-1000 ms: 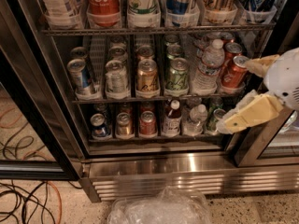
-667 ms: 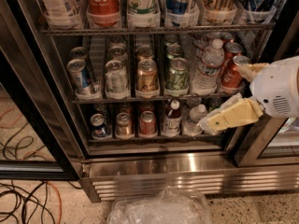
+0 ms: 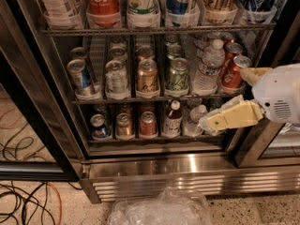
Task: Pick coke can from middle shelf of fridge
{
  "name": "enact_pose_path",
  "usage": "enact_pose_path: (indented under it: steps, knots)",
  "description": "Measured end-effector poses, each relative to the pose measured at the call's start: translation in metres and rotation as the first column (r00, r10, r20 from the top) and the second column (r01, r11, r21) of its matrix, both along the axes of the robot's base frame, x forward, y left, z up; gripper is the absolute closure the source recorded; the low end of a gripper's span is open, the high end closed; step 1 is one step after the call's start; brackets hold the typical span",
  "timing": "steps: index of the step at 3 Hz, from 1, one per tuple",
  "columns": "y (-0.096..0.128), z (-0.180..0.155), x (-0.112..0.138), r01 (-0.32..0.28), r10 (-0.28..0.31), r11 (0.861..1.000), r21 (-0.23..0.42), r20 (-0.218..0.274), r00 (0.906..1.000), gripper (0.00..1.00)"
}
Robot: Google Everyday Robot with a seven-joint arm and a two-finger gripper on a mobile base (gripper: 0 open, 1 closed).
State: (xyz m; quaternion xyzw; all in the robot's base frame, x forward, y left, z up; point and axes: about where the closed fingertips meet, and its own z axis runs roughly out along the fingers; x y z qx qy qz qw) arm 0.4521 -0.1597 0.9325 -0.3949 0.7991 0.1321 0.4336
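- The fridge (image 3: 164, 167) fills most of the frame, its black-framed door standing open at the left and a ribbed steel grille running along its base.
- The middle shelf (image 3: 93, 101) crosses the centre of the frame and carries a row of drinks in pale lanes.
- The coke can (image 3: 233, 73) stands upright at the right end of that shelf, at the front of its lane, with another red can (image 3: 233, 50) just behind it.
- Just left of the coke can stands a clear water bottle (image 3: 209, 67), then a green can (image 3: 178, 74), a gold-orange can (image 3: 147, 75), a silver can (image 3: 116, 76) and a blue can (image 3: 80, 76).
- The pincer (image 3: 224, 98) reaches in from the right edge of the frame on a white arm.
- It is released, with its two yellowish fingers spread well apart and nothing held between them.
- The upper finger (image 3: 257, 72) lies just beside the right side of the coke can; whether it touches the can I cannot tell.
- The lower finger (image 3: 234, 117) points left, below the middle shelf, its tip in front of the lowest row near a small water bottle (image 3: 193, 121).
- A large red Coca-Cola can (image 3: 103, 1) stands on the shelf above, in the upper left of the frame.
- Cables (image 3: 28, 200) lie on the floor at lower left, and a crumpled clear plastic bag (image 3: 161, 212) sits at the bottom centre.
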Motion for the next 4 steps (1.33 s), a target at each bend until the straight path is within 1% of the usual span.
enact_pose_path:
  steps: [1, 2, 3, 4]
  knots:
    - [0.008, -0.007, 0.001, 0.076, -0.079, 0.992, 0.1, 0.026, 0.9965, 0.0]
    - [0.012, -0.014, 0.004, 0.175, -0.189, 0.967, 0.185, 0.062, 0.98, 0.0]
    - [0.014, -0.023, 0.011, 0.271, -0.302, 0.925, 0.265, 0.081, 0.95, 0.0]
    - [0.04, -0.028, 0.025, 0.349, -0.395, 0.88, 0.323, 0.086, 0.9147, 0.0]
